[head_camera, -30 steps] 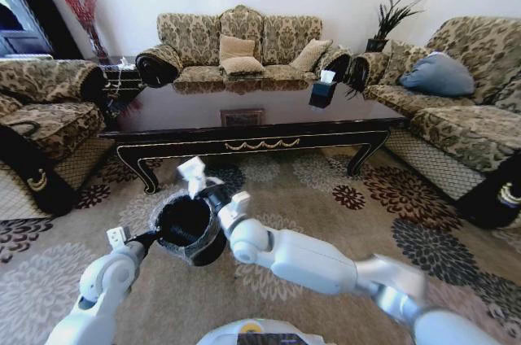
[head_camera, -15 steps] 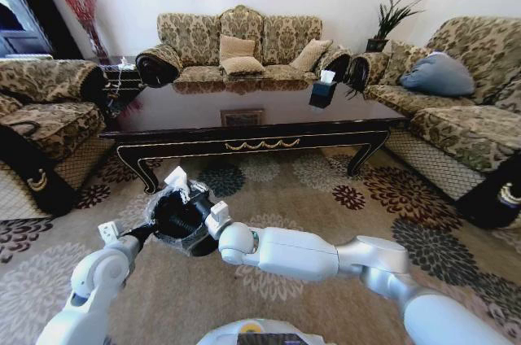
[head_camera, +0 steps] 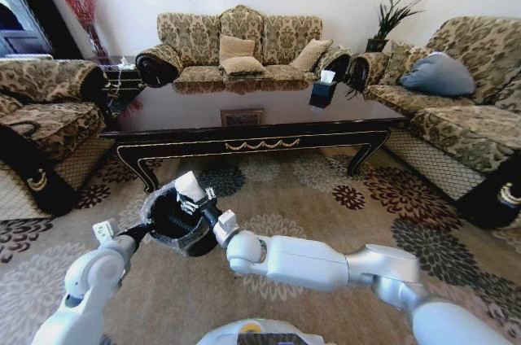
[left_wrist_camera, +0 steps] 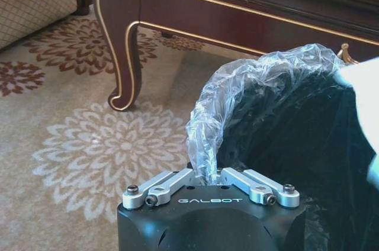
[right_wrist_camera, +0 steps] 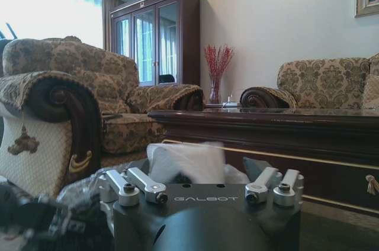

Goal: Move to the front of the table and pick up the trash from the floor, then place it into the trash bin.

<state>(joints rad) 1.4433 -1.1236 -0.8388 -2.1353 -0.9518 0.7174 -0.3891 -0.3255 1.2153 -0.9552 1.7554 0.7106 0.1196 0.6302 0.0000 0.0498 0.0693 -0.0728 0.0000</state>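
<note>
The trash bin [head_camera: 175, 231], black with a clear liner [left_wrist_camera: 237, 91], hangs tilted just above the floor [head_camera: 326, 198] in front of the table [head_camera: 260, 129]. My left gripper [head_camera: 138, 233] [left_wrist_camera: 208, 175] is shut on the bin's rim and liner. My right gripper [head_camera: 192, 196] [right_wrist_camera: 200, 175] hovers over the bin's mouth, opening to let go of the trash [head_camera: 187, 185], a crumpled white paper scrap [right_wrist_camera: 186, 159]. That paper's edge [left_wrist_camera: 362, 103] shows over the bin's dark inside [left_wrist_camera: 284, 144]. The table's curved leg [left_wrist_camera: 124, 55] stands close behind the bin.
A dark tissue box [head_camera: 322, 89] stands on the table. Patterned sofas ring the table: one behind [head_camera: 240, 48], an armchair at left [head_camera: 41, 117], another sofa at right [head_camera: 464, 109]. Open carpet lies to the right of my arms.
My right gripper with the paper has come down closer over the bin's mouth. The bin in my left gripper has shifted a little to the left.
</note>
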